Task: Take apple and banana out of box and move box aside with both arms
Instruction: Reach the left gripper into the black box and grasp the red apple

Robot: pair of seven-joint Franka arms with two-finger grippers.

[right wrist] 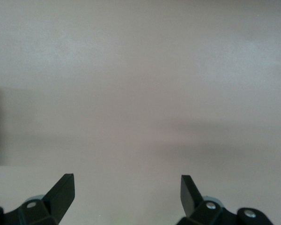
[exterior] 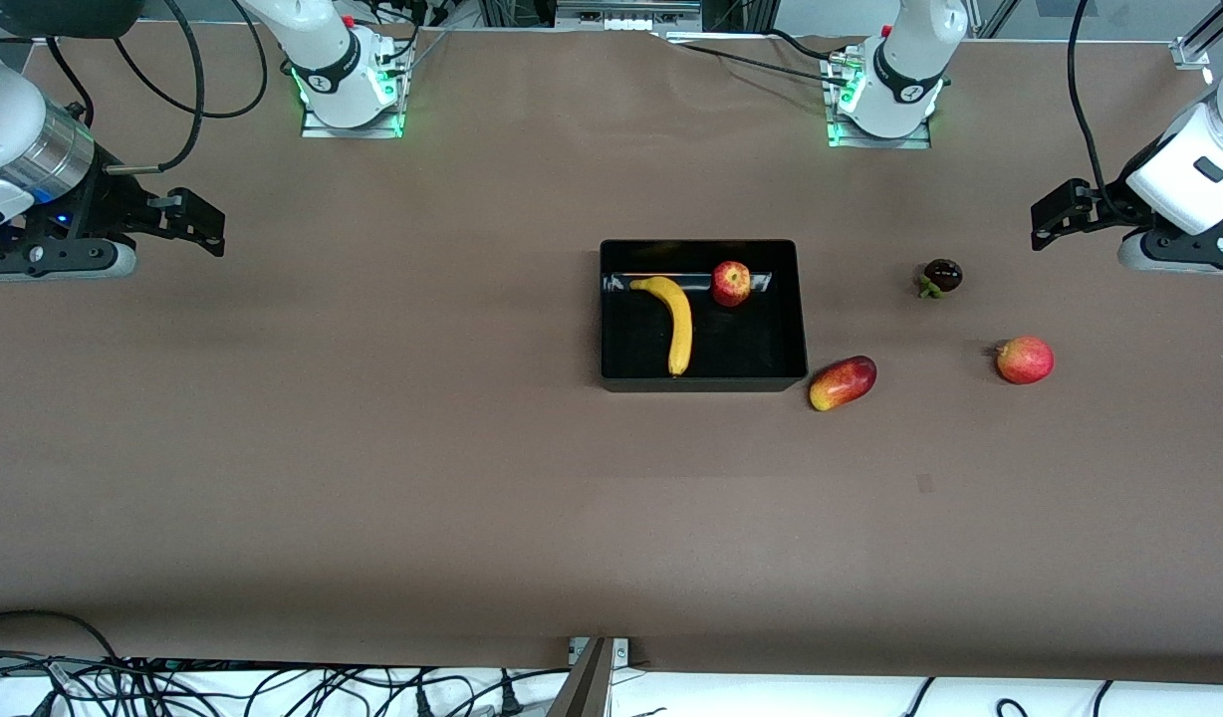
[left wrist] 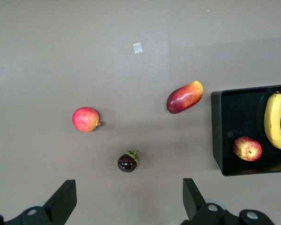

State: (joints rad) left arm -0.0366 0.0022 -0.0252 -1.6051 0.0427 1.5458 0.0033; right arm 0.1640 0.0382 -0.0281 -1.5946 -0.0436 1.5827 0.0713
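Observation:
The black box (exterior: 801,329) sits mid-table and holds the yellow banana (exterior: 676,324) and the red apple with yellow patches (exterior: 731,283). In the left wrist view the box (left wrist: 216,131), banana (left wrist: 274,122) and apple (left wrist: 247,148) show too. My left gripper (exterior: 1055,217) is open and empty, up over the table at the left arm's end; it also shows in the left wrist view (left wrist: 129,199). My right gripper (exterior: 201,221) is open and empty over bare table at the right arm's end; it also shows in the right wrist view (right wrist: 127,192).
A red-yellow mango (exterior: 843,382) lies just beside the box's near corner. A round red fruit (exterior: 1025,359) and a dark mangosteen (exterior: 941,276) lie toward the left arm's end. All three show in the left wrist view: the mango (left wrist: 184,96), the red fruit (left wrist: 85,119), the mangosteen (left wrist: 127,162).

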